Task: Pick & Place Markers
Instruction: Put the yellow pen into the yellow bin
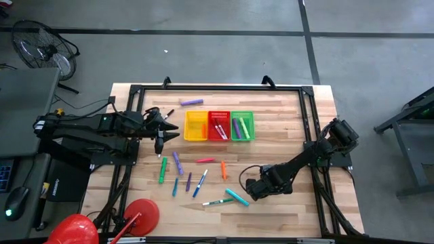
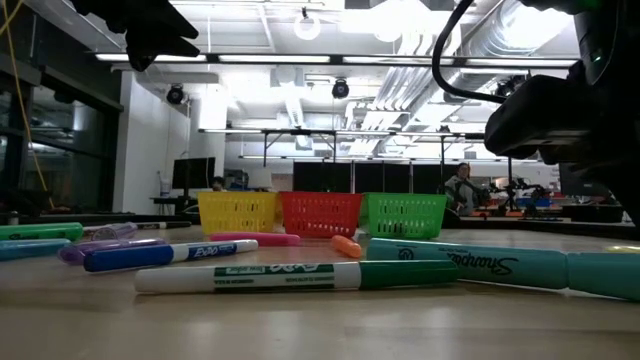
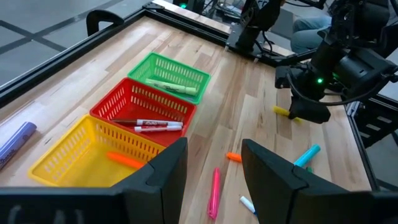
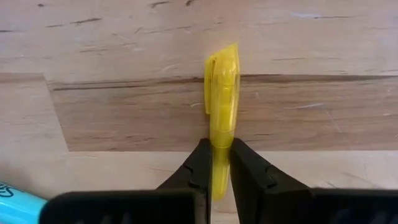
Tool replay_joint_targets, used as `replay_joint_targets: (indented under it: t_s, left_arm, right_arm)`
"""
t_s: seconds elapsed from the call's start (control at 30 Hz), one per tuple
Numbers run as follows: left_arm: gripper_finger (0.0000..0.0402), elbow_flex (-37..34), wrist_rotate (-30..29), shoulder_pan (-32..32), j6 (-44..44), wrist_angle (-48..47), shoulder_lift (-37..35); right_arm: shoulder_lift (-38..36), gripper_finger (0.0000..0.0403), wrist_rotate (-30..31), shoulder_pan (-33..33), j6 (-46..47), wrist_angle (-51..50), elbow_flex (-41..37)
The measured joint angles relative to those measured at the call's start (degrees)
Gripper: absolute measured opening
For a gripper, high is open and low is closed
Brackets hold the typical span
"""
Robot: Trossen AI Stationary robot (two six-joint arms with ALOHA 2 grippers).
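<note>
Yellow marker: we find it lying on the wooden table, one end pinched between the fingers of the right gripper, which are closed on it.
Right gripper location: we place it low over the table's near right part, beside the teal marker.
Left gripper: we see its fingers parted with nothing between them; it hangs above the table to the left of the yellow basket.
Baskets: we note yellow, red and green set touching in a row at mid-table; red holds white markers, green holds a purple and a light green one, yellow an orange one.
Loose markers: we count green, purple, blue, pink, orange and white ones scattered in front of the baskets; one purple marker lies behind them.
</note>
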Motion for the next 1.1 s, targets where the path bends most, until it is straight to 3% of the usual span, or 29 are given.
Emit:
replay_joint_targets:
  t_s: [0.77,1.1]
  left_arm:
    - [0.0149,0.0,0.0,0.0,-0.2,0.8,0.1]
    - [0.0149,0.0,0.0,0.0,-0.2,3.7,0.2]
  right_arm:
    - [-0.2,0.0026,8.6,-0.2,-8.2,-11.5,9.9]
    - [-8.7,0.0026,21.1,-1.4,-13.0,-16.1,10.4]
